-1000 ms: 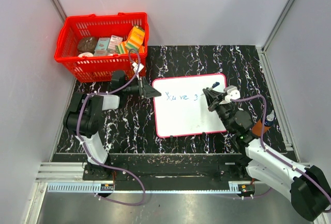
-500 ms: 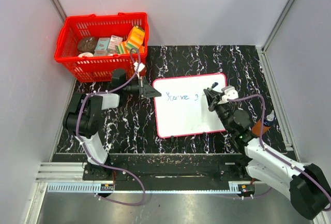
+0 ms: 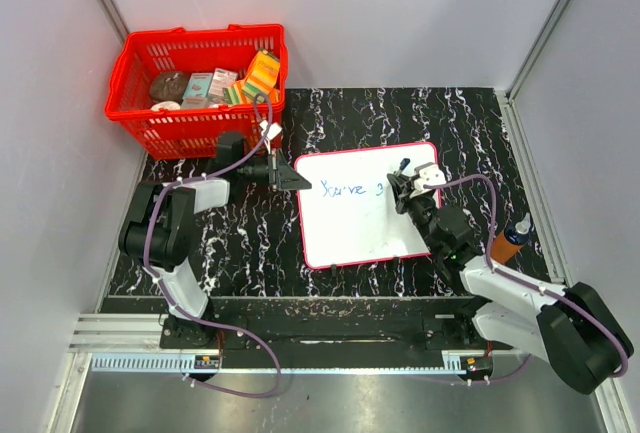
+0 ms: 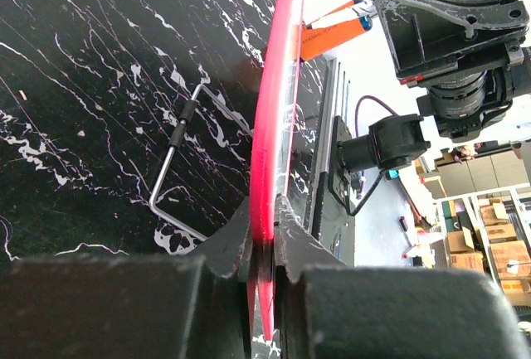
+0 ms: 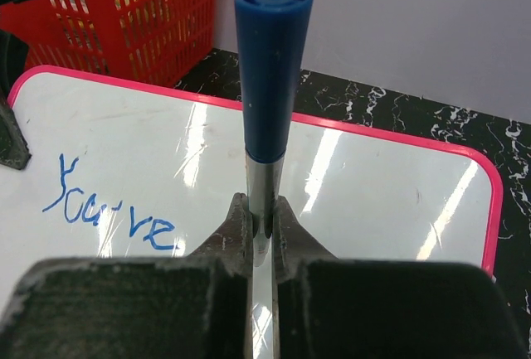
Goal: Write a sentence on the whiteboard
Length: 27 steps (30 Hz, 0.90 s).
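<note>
Two grippers (image 3: 298, 177) (image 3: 401, 186) at whiteboard (image 3: 350, 228)

Left fingers (image 4: 228, 247) tight on the red-framed whiteboard (image 4: 278, 110), marbled table (image 4: 99, 85) beside.

Red basket (image 3: 180, 131) with, seemingly, packets (image 3: 212, 85)

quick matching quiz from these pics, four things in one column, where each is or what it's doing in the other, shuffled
Things:
1. basket
2. marker
3. left gripper
4. writing

Places or states:
A. clamped on the whiteboard's red edge
B. blue, on the whiteboard
C. at the far left, behind the left arm
D. held by the right gripper

Pairs: 1-C, 2-D, 3-A, 4-B
</note>
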Available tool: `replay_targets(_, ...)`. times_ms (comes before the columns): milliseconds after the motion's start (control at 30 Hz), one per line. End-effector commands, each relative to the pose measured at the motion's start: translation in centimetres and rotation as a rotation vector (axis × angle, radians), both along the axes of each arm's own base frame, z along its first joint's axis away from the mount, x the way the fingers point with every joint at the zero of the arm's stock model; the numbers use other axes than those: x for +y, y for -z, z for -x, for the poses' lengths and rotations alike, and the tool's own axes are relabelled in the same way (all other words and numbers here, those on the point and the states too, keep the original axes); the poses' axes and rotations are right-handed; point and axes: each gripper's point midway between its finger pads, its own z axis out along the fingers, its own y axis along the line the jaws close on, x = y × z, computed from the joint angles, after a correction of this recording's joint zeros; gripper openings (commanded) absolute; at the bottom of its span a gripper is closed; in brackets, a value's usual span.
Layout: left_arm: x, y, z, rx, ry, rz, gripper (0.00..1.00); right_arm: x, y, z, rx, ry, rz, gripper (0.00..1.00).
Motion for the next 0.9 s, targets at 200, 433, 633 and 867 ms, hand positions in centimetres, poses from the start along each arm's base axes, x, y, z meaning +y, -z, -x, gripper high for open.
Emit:
replay_targets(200, -0.4, 0.3, -0.5, -0.152, 0.007, -0.046, 0.0, 0.3, -3.0, -1.6, -0.093, 0.043, -0.051, 0.0)
replay_targets(433, -0.4, 0.3, -0.5, -0.152, 0.007, -0.051, 0.0, -0.1, -3.1, -1.7, -0.103, 0.062, -0.056, 0.0)
replay_targets(633, -0.4, 0.4, -0.5, -0.151, 0.005, -0.057, 0.0, 0.0, -2.9, -1.7, -0.094, 0.058, -0.051, 0.0)
replay_targets(867, -0.4, 0.4, -0.6, -0.155, 0.003, -0.063, 0.0, 0.5, -2.1, -1.5, -0.074, 0.035, -0.055, 0.0)
